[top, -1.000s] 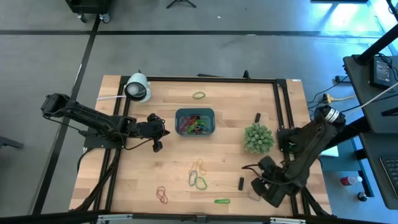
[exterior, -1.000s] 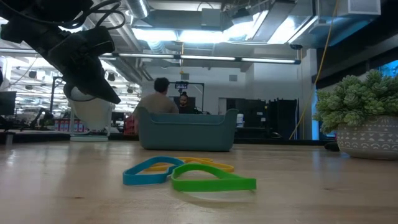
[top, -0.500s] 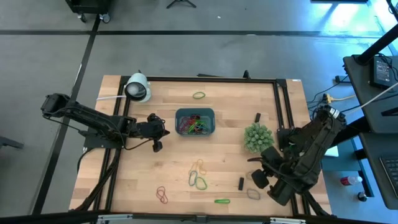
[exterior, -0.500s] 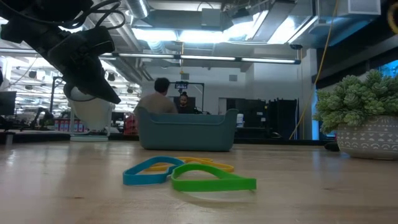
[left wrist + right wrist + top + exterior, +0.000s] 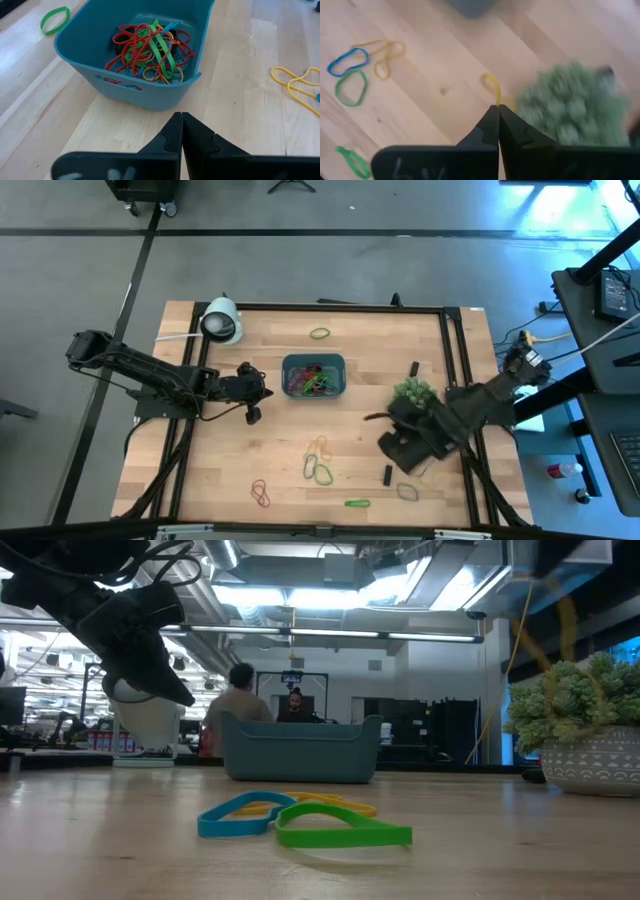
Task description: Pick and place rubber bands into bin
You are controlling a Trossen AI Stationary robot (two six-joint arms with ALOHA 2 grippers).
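Observation:
The teal bin point(image 5: 313, 375) holds a tangle of red, green and yellow rubber bands point(image 5: 150, 50). Loose bands lie on the table: a green one point(image 5: 319, 333) at the far side, a yellow, blue and green cluster point(image 5: 318, 460), a red one point(image 5: 260, 493), a green one point(image 5: 356, 503) and a dark one point(image 5: 407, 492). My left gripper point(image 5: 252, 395) hovers shut just left of the bin point(image 5: 145, 95). My right gripper point(image 5: 372, 418) is in the air beside the plant, shut on a yellow band point(image 5: 492, 85). My right gripper pinches the yellow rubber band between its two fingertips, at one end of the loop point(image 5: 495, 102). The fingers point down at the table. The band is lifted clear and hangs slack as a loop point(image 5: 570, 630) below the gripper.
A spiky green plant in a pot point(image 5: 415, 395) stands right by the right gripper. A white dome point(image 5: 222, 322) sits at the far left corner. Two small black blocks point(image 5: 414, 368) point(image 5: 388, 475) lie on the right side. People show in the room beyond the table.
My right gripper has risen from the near right corner and swung toward the table's left and far side, up to the plant, carrying the yellow band clear of the table. The dark band stays where the gripper was. The left arm kept still.

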